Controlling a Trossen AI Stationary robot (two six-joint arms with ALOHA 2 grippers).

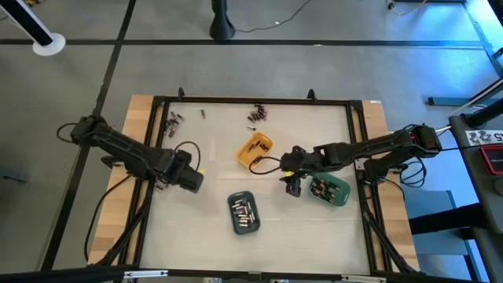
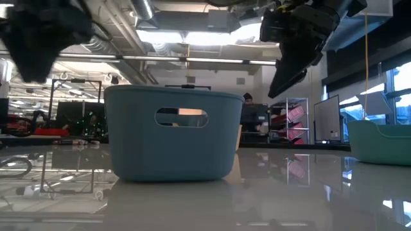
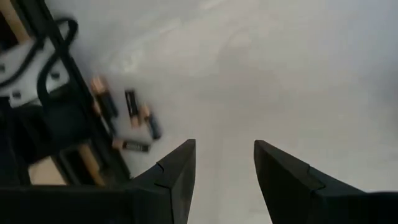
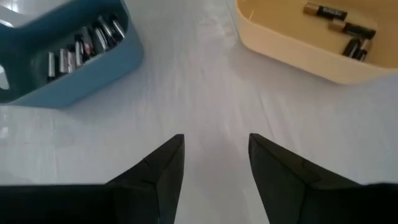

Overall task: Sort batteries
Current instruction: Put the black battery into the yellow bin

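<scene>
Loose batteries lie on the white table top in small clusters at the far left [image 1: 173,119] and far middle [image 1: 258,114]; the left wrist view shows several [image 3: 127,118] beside the black frame. More batteries lie in the orange tray [image 4: 311,43], the slate-blue tray [image 4: 68,50] and the green tray [image 1: 330,190]. My left gripper [image 3: 224,158] hangs open over bare table at the left [image 1: 192,181], pointing down. My right gripper [image 4: 216,149] is open above the table between the orange and green trays [image 1: 292,185]. Nothing is between either pair of fingers.
A black frame [image 1: 157,126] borders the work surface, with wooden table edges outside it. The three trays sit in the middle and right: orange [image 1: 255,149], slate-blue [image 1: 244,212], green. A cable loops [image 1: 189,149] near the left arm. Bare table lies between the left gripper and the trays.
</scene>
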